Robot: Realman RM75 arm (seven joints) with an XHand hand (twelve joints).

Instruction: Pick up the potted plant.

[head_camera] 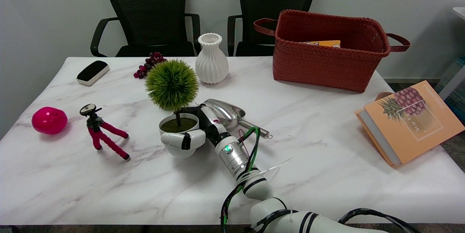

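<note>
Fingers of the right hand wrap the white pot of the potted plant, clamped across its near side, at the centre of the frame on the marble table. Behind the wrist lies a metal scoop. A red tripod and pink ball sit at left, a woven basket at upper right.

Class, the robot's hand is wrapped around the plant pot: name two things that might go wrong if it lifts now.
1. The right hand grips only the white pot, and the potted plant's bushy top sits high, so it may tip.
2. The metal scoop lies right behind the wrist and might get knocked.
</note>
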